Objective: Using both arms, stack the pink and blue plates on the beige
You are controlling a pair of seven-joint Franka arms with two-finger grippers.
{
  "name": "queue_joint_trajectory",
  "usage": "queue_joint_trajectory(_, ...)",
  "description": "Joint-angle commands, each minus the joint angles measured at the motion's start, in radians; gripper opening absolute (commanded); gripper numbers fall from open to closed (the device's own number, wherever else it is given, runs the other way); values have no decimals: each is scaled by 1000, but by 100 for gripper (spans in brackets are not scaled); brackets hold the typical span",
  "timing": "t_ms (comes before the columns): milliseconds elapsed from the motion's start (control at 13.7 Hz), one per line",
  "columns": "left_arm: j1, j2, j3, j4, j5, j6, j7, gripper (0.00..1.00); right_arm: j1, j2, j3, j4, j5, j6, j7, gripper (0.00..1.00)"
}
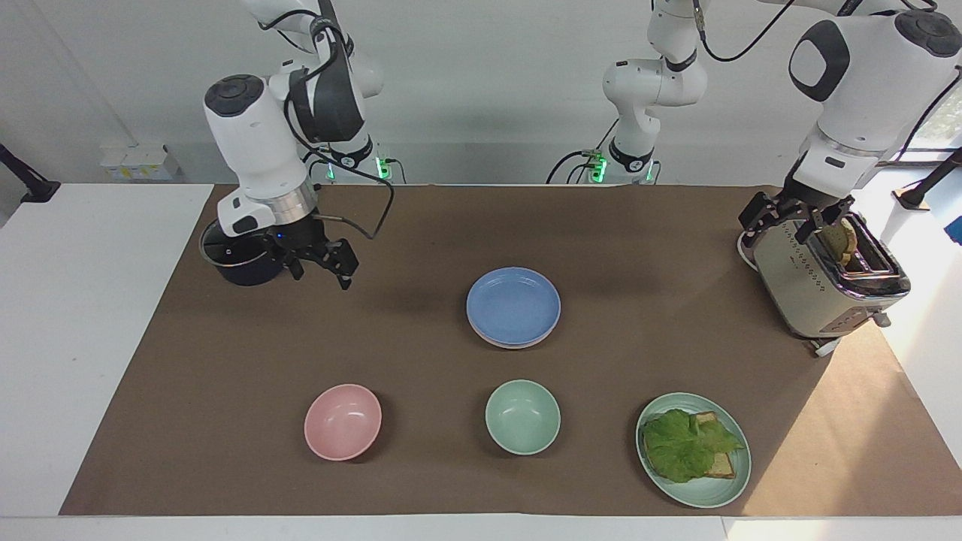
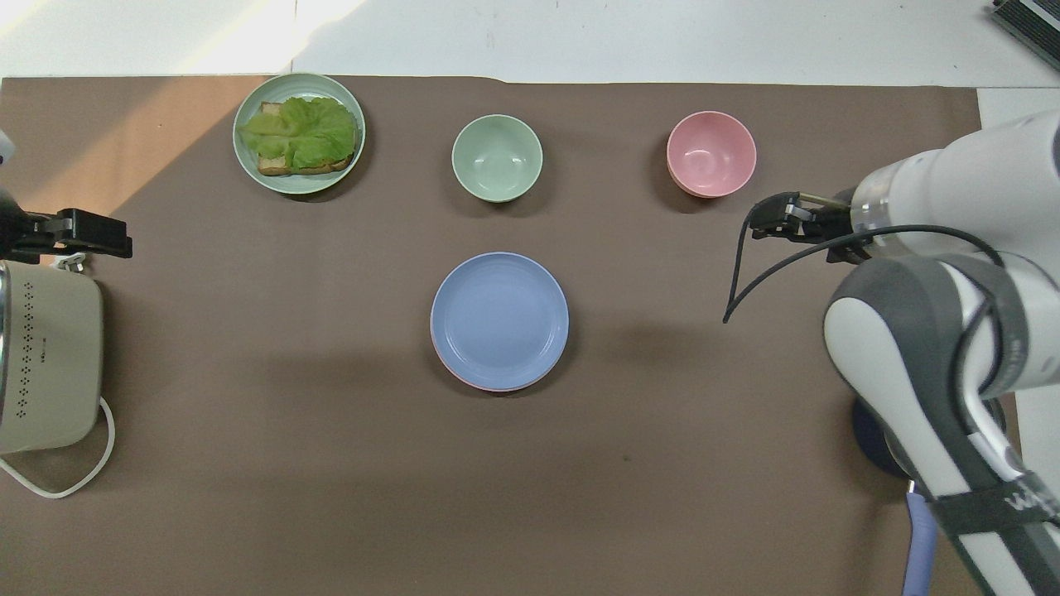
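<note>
The blue plate (image 1: 513,304) (image 2: 499,319) lies on top of a stack in the middle of the brown mat. A thin rim of the pink plate (image 1: 502,343) (image 2: 451,374) shows under it. The beige plate is hidden beneath them. My right gripper (image 1: 319,270) (image 2: 768,219) hangs open and empty over the mat beside the dark pot, well clear of the stack. My left gripper (image 1: 789,216) (image 2: 79,232) waits open above the toaster (image 1: 823,282), holding nothing.
A dark pot with a glass lid (image 1: 234,259) stands at the right arm's end. A pink bowl (image 1: 343,421), a mint bowl (image 1: 522,416) and a green plate with lettuce and bread (image 1: 695,449) line the edge farthest from the robots. A bread slice sits in the toaster.
</note>
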Motion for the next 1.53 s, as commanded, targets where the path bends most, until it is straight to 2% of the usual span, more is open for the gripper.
queue_joint_trajectory(0, 9, 6, -6, 15, 14, -17, 0, 100, -67, -58, 3, 19, -36, -88, -108, 100)
queue_joint_trajectory(292, 9, 6, -6, 15, 14, -17, 0, 100, -119, -49, 3, 206, -134, -318, -200, 100)
queue_joint_trajectory(657, 9, 6, -6, 15, 14, -17, -2, 100, -114, -60, 6, 236, -141, -463, -269, 100)
queue_joint_trajectory(1461, 9, 6, -6, 15, 14, -17, -2, 100, -110, -72, 16, 247, -104, -489, -272, 100)
